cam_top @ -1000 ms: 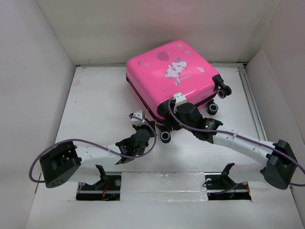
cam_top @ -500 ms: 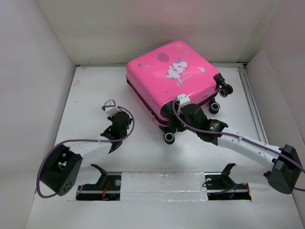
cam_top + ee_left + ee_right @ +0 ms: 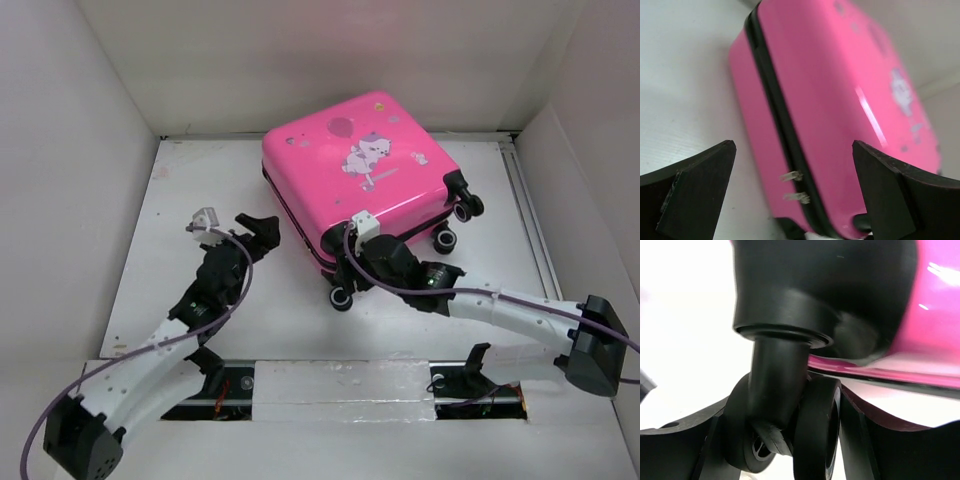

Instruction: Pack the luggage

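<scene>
While the luggage (image 3: 345, 170) lies flat, wheeled end pointed near-right, a wheel (image 3: 785, 430) is clamped by the right gripper (image 3: 345, 282); the left gripper (image 3: 267, 235) is held released

Glossy pink luggage (image 3: 335, 180), closed, cartoon print facing up

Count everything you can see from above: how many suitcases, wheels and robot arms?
pink suitcase: 1
black caster wheels: 3
robot arms: 2
Total: 6
</scene>
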Motion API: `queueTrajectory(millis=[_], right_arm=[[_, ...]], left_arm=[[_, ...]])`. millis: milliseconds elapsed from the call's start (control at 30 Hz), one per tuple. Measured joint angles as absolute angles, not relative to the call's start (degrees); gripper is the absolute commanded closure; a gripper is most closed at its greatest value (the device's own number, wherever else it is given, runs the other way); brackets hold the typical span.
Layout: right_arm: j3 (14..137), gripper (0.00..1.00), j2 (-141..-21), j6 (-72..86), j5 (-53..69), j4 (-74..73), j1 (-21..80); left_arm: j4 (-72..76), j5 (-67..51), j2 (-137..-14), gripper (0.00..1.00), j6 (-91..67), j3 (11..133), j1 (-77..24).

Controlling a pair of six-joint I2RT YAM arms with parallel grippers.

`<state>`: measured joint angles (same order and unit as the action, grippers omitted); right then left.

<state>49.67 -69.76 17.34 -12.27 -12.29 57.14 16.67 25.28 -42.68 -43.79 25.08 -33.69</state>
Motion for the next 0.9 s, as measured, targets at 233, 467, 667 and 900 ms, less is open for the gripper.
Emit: queueTrajectory(millis=[233, 467, 667, 900], right_arm=[[54.0, 0.65, -74.1, 19.3, -14.3, -12.7, 66.7], [61.4, 0.0, -75.7, 20.3, -16.8, -17.0, 74.5], [62.3, 0.0, -61.4, 19.7, -18.0, -15.9, 75.9], [52.3, 0.0, -33.2, 23.9, -26.2, -16.3, 76.1]], left_arm=[[6.3, 25.1, -29.5, 0.01, -45.2, 29.5, -33.7], [-0.3, 21.6, -25.1, 0.01, -45.7, 32.8, -33.7], [-1.7, 17.3, -22.4, 0.01, -45.4, 32.8, -33.7], [-2.2, 12.3, -17.7, 0.01, -44.9, 30.1, -33.7]])
